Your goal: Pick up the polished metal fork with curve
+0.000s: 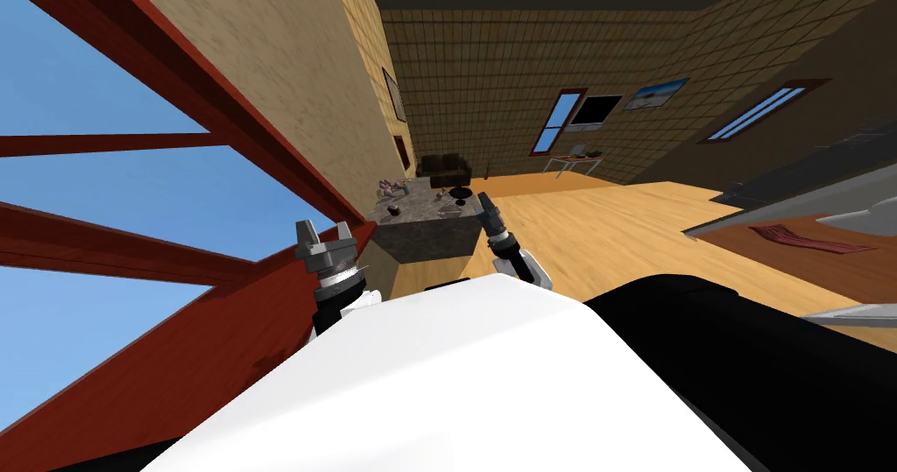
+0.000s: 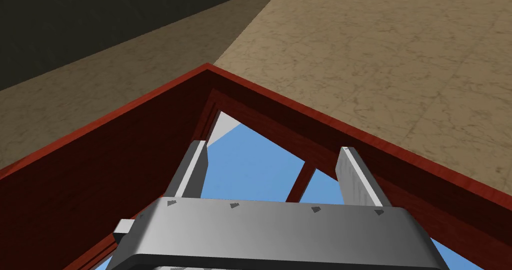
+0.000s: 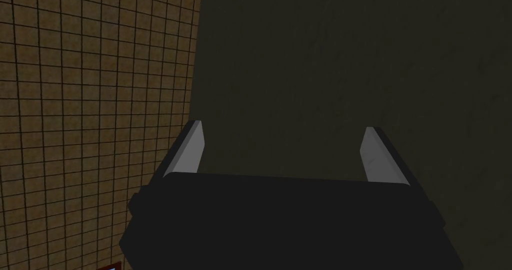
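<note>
Both claws hang released just ahead of the robot: the left gripper (image 1: 325, 232) against a red window frame (image 1: 219, 143), the right gripper (image 1: 483, 199) facing a grey stone table (image 1: 429, 237). The small items (image 1: 438, 200) scattered on it are too tiny to tell which is the fork. A dark sofa (image 1: 444, 171) stands beyond.

Left hand (image 1: 324, 228) is hovering at nine o'clock of the grey desk (image 1: 420, 239), right hand (image 1: 484, 201) at three o'clock; small indistinct items (image 1: 438, 197) are lying on its top.

small things (image 1: 457, 193) on the grey stone table (image 1: 420, 239): too small to name | far desk (image 1: 574, 162): load unclear | red window frame (image 1: 131, 230): cut off at the edge
</note>
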